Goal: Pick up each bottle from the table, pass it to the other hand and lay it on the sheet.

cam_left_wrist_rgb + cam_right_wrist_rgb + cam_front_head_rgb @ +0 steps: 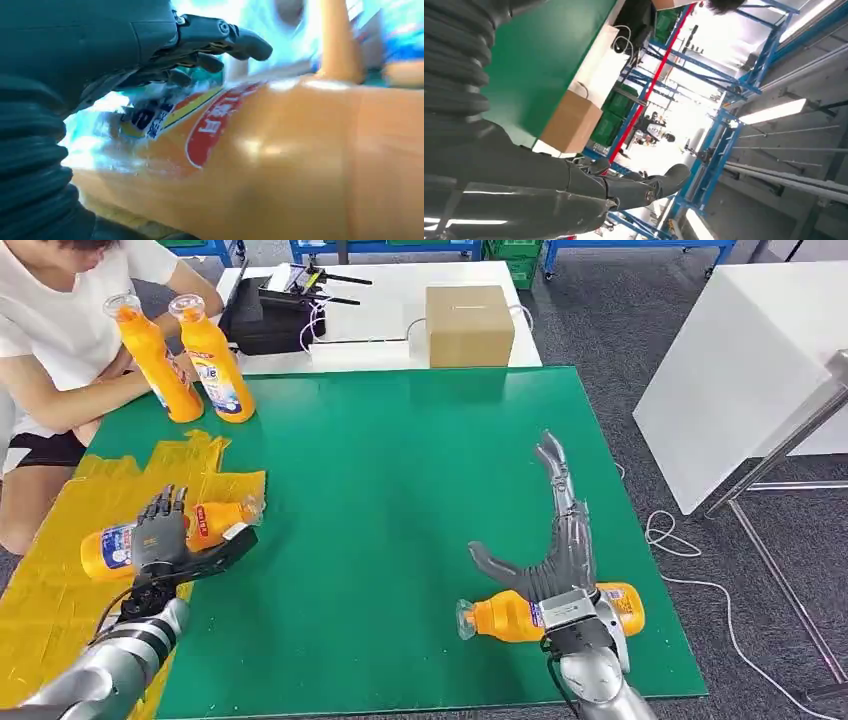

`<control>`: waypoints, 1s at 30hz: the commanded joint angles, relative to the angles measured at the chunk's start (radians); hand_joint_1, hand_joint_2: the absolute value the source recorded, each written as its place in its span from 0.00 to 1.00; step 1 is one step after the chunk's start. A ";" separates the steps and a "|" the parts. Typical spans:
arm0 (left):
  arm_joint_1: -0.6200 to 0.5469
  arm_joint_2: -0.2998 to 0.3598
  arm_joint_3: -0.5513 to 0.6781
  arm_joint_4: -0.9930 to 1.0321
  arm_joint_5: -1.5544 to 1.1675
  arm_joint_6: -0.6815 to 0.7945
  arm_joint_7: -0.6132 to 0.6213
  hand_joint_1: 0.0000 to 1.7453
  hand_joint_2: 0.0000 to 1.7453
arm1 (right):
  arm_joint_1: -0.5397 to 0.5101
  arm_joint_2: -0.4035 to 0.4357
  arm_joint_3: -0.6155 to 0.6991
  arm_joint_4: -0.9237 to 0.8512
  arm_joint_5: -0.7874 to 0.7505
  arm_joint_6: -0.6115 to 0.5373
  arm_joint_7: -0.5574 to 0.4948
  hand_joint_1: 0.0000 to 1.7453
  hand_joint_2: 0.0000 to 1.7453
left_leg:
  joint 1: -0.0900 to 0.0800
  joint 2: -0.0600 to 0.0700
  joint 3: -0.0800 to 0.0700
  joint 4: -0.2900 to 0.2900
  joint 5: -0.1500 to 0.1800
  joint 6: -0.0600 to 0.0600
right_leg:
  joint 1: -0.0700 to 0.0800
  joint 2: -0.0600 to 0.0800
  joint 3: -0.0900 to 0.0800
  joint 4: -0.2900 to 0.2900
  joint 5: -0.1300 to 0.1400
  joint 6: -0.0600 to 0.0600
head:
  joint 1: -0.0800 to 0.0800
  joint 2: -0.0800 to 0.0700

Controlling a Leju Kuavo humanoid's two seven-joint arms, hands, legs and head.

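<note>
Green surface: a flat green mat [400, 520] covers the table, seen from the head view.
Yellow sheet: a crinkled yellow plastic sheet [60, 570] lies over the mat's left side.
Left hand: the robot's left hand [165, 535] rests over an orange plastic bottle with a red and blue label [205, 522] that lies on its side on the yellow sheet; its fingers are draped across the bottle's middle, and they do not grip it. In the left wrist view the dark fingers [220, 42] curve over the label of this bottle [280, 160].
Right hand: the robot's right hand [560, 540] is spread flat and wide, fingers pointing away from the robot, holding nothing.
Second lying bottle: another orange bottle [510, 617] lies on its side on the green mat, partly under the right wrist.
Standing bottles: two upright orange bottles [185, 360] stand together at the mat's far left corner.
Person: a person in a white shirt [60, 330] sits beside the standing bottles.
Behind the mat: a brown cardboard box [468, 325] sits on a white table.
</note>
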 commanded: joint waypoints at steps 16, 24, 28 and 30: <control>0.215 -0.280 0.113 -0.835 0.281 0.003 -0.474 0.00 1.00 | 0.092 -0.014 -0.056 0.008 0.207 -0.043 0.058 0.00 1.00 | 0.000 -0.003 -0.006 0.000 -0.001 0.000 | 0.000 -0.003 -0.005 -0.001 -0.001 0.001 | 0.000 0.000; 0.334 -0.199 -0.160 -0.923 0.891 -0.158 -0.484 0.00 1.00 | 0.196 -0.201 -0.018 -0.028 0.591 0.078 0.213 0.00 1.00 | 0.000 -0.002 -0.005 -0.001 -0.002 0.000 | 0.000 -0.002 -0.004 -0.002 -0.001 0.001 | 0.000 0.000; 0.363 -0.201 -0.157 -0.930 1.016 -0.242 -0.516 0.00 1.00 | 0.255 -0.333 -0.011 -0.037 0.663 0.114 0.263 0.00 1.00 | 0.000 -0.003 -0.006 -0.001 -0.003 0.001 | 0.000 -0.004 -0.005 -0.002 -0.002 0.001 | -0.001 0.000; 0.372 -0.203 -0.155 -0.930 1.034 -0.253 -0.525 0.00 1.00 | 0.274 -0.372 -0.021 -0.043 0.678 0.120 0.292 0.00 1.00 | 0.000 -0.005 -0.005 -0.001 -0.003 0.001 | 0.000 -0.005 -0.003 -0.003 -0.003 0.002 | -0.001 0.000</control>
